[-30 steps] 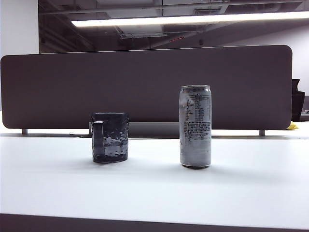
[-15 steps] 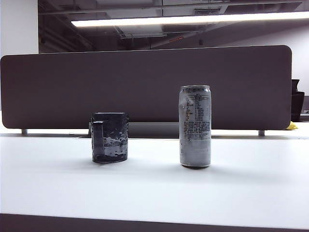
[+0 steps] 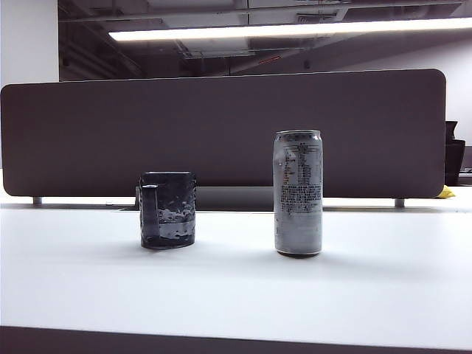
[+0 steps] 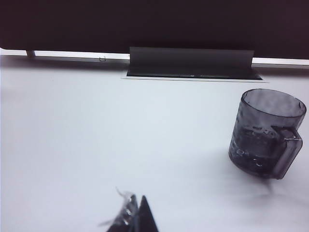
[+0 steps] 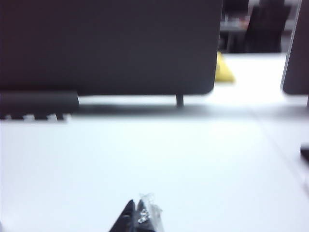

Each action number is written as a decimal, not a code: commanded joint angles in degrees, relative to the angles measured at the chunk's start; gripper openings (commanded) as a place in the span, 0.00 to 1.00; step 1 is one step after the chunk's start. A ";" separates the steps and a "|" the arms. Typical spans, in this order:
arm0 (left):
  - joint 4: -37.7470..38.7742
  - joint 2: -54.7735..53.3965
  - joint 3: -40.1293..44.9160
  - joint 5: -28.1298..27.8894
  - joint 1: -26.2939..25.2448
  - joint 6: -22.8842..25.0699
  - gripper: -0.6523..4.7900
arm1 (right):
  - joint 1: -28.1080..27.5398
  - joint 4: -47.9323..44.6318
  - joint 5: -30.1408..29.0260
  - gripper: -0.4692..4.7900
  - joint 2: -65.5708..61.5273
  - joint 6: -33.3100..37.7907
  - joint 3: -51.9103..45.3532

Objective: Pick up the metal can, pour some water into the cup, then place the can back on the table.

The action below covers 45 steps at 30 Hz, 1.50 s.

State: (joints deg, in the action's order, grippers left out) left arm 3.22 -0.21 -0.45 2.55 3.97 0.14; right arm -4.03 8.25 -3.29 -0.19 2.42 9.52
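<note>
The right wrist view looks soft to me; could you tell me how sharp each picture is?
Right wrist view: blurred throughout, right gripper tips smeared. Left wrist view: cup fairly sharp, left gripper hazy. Exterior view: metal can crisp, ceiling strip light glaring.

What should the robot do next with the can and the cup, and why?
Probably nothing more than keep both arms back. The can stands upright on the table beside the cup, which seems to hold some water. The left gripper and right gripper look shut, holding nothing.
</note>
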 commanded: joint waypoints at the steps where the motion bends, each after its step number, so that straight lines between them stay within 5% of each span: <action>1: -0.63 -0.02 -0.04 0.13 -0.13 -0.15 0.11 | -0.04 -2.89 -1.29 0.09 0.07 3.52 -3.30; 9: -0.63 -0.02 -0.04 0.09 -0.11 -0.15 0.11 | 1.27 -8.37 -1.33 0.09 0.07 4.20 -9.25; 45: -0.63 -0.02 -0.04 0.09 -0.11 -0.15 0.11 | 3.08 -8.50 0.98 0.09 0.07 2.08 -9.20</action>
State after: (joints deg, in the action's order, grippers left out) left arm 3.22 -0.19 -0.43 2.55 3.97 0.14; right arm -0.99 0.75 -2.57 -0.14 4.64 0.49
